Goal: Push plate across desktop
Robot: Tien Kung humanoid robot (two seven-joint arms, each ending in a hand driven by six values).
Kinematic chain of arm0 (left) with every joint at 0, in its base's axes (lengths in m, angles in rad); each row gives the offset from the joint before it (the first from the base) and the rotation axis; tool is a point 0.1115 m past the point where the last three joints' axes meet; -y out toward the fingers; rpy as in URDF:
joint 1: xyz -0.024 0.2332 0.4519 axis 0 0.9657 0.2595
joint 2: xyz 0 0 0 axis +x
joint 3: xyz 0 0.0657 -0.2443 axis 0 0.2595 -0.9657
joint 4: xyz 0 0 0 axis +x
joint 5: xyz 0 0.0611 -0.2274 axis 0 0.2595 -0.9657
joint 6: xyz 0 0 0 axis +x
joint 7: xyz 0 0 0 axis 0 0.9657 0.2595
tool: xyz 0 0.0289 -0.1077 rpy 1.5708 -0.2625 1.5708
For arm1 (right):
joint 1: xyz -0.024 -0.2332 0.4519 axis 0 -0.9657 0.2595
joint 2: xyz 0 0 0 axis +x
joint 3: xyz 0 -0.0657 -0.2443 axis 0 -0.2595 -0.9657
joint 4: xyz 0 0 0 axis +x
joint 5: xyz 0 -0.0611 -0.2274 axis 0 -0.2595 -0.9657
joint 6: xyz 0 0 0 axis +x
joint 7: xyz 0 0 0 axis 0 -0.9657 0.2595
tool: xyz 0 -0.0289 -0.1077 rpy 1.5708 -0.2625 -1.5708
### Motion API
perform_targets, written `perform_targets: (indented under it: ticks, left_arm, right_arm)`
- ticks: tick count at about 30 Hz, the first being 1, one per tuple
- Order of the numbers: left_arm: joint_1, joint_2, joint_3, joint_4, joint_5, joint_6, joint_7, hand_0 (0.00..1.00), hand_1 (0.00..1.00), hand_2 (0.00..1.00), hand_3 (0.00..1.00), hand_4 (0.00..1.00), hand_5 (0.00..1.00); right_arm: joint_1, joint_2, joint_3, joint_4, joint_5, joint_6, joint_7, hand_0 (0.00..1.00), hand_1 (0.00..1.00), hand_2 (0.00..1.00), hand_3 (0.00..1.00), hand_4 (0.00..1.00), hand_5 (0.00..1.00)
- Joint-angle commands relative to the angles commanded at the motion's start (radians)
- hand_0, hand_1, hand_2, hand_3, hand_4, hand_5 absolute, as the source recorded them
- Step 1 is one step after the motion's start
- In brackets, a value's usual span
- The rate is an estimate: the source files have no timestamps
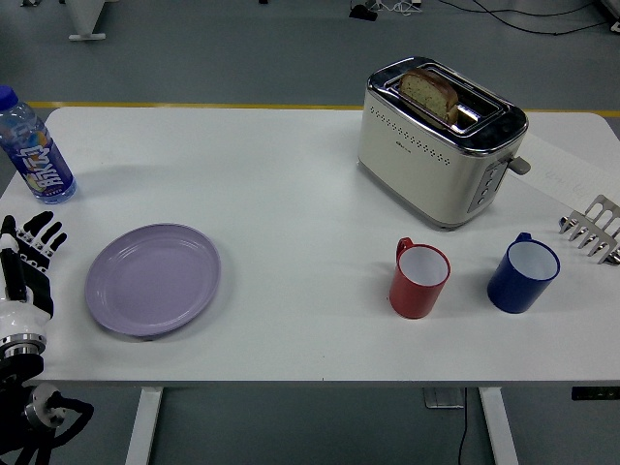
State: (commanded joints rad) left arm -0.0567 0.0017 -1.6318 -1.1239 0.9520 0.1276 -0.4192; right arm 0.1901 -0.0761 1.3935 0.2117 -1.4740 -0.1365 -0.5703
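Note:
A lilac plate [152,279] lies flat on the white table [291,213], toward its left front. My left hand [27,250] is at the picture's left edge, just left of the plate with a small gap between them. Its fingers [44,232] are spread and point away from me, holding nothing. My right hand is out of the picture.
A blue-capped water bottle [31,147] stands at the far left, behind my hand. A cream toaster [441,140] with a bread slice [429,94] sits at the back right. A red mug [419,279], a blue mug [523,274] and a metal rack [593,229] stand right of centre.

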Motion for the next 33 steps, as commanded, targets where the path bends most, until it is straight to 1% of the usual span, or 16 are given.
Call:
perform_targets:
  ticks: [5,12,18,23,24,33]
  left_arm:
    - [0.001,-0.002,0.016,0.010,-0.003,0.008,-0.015,0.748,0.780,0.785,0.615,0.577,0.998]
    - [-0.001,-0.002,0.038,0.023,-0.009,0.007,-0.021,0.754,0.787,0.791,0.622,0.557,0.998]
    - [-0.023,-0.002,0.073,0.052,-0.036,0.005,-0.032,0.755,0.787,0.793,0.626,0.555,0.998]
    - [-0.038,-0.002,0.094,0.062,-0.045,0.007,-0.038,0.755,0.787,0.793,0.626,0.555,0.998]
    - [-0.041,-0.002,0.098,0.065,-0.047,0.007,-0.039,0.758,0.791,0.796,0.642,0.548,0.998]
    - [-0.049,-0.002,0.126,0.075,-0.060,-0.001,-0.033,0.758,0.790,0.797,0.643,0.542,0.998]
  right_arm:
    - [-0.001,0.000,0.001,0.000,-0.002,0.000,0.001,0.566,0.555,0.687,0.606,0.322,0.307]
    - [-0.002,-0.001,0.002,-0.001,-0.004,0.000,0.005,0.566,0.555,0.688,0.605,0.321,0.307]
    - [0.002,-0.002,-0.004,-0.002,0.001,0.001,0.006,0.566,0.555,0.688,0.605,0.322,0.308]
    - [0.005,-0.003,-0.005,-0.002,0.001,0.004,0.006,0.566,0.555,0.688,0.605,0.322,0.308]
    - [0.006,-0.003,-0.005,-0.002,0.001,0.004,0.006,0.566,0.555,0.687,0.605,0.321,0.307]
    - [0.009,-0.003,-0.007,-0.003,0.003,0.003,0.008,0.566,0.555,0.687,0.605,0.321,0.308]
